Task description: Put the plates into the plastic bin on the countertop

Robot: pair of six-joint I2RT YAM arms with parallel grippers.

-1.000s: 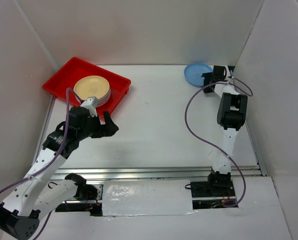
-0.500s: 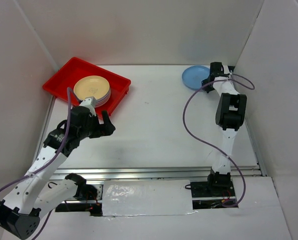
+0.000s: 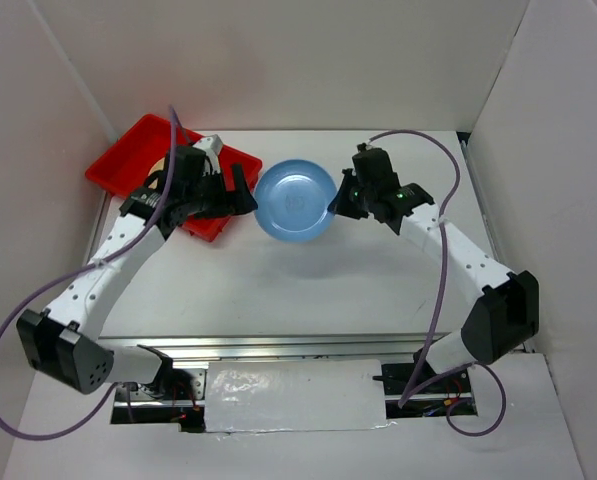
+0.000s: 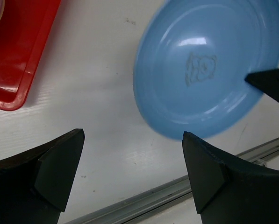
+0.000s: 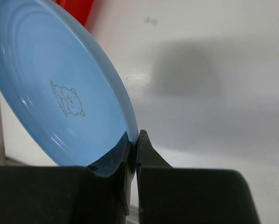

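Moved: right gripper [image 3: 338, 202] brought 1 blue plate [image 3: 294, 200] from far right corner to middle of worktop [image 3: 328, 285], clamped on its rim, lifted, just beside bin [image 3: 118, 165]. Also left gripper [image 3: 241, 190], jaws spread wide, swung alongside. Judgement: handover or direct drop into bin next.

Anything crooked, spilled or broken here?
Nothing spilled or broken. The shallow red plastic bin sits askew at the far-left corner of the white countertop, and the round blue plastic plate hangs in mid-air, pinched by its rim in the right gripper.
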